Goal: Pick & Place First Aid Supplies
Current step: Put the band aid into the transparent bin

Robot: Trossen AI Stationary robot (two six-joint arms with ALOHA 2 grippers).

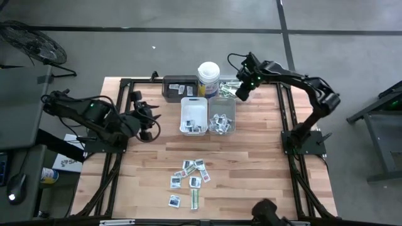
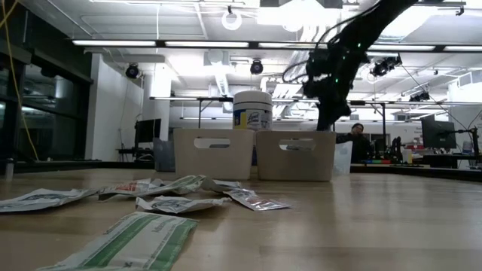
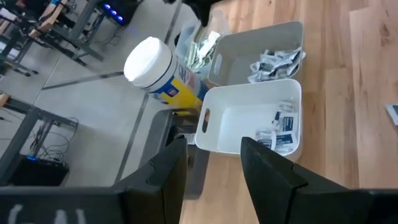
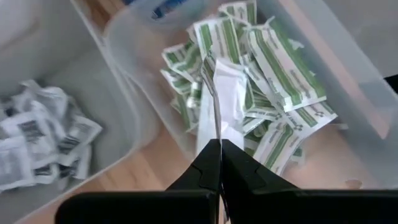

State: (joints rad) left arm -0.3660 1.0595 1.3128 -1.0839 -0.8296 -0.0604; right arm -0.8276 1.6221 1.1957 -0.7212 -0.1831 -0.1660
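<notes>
Several first aid packets (image 1: pixel 188 179) lie loose on the near middle of the table, both white sachets and green-and-white strips (image 2: pixel 143 241). The white tray (image 1: pixel 193 116) and grey tray (image 1: pixel 222 116) hold white sachets (image 3: pixel 273 62). The clear tray (image 4: pixel 367 74) at the far edge is full of green-and-white strips (image 4: pixel 280 68). My right gripper (image 1: pixel 242 91) hovers over this clear tray, shut on one strip. My left gripper (image 3: pixel 214 155) waits open at the table's left, pointing toward the trays. My right gripper (image 4: pixel 219 149) pinches a single green-and-white strip between its two fingers, at the strip's end (image 4: pixel 218 134). The fingers point down from above. The strip shows edge-on and hangs below the fingertips, over the pile in the clear tray. Whether its lower end touches the pile, I cannot tell.
A tall white canister (image 1: pixel 208 78) with a lid stands at the far edge between a dark tray (image 1: pixel 178 88) and the clear tray. Bare wood lies to the right of the trays and around the loose packets. A person (image 2: pixel 358 139) sits in the room behind.
</notes>
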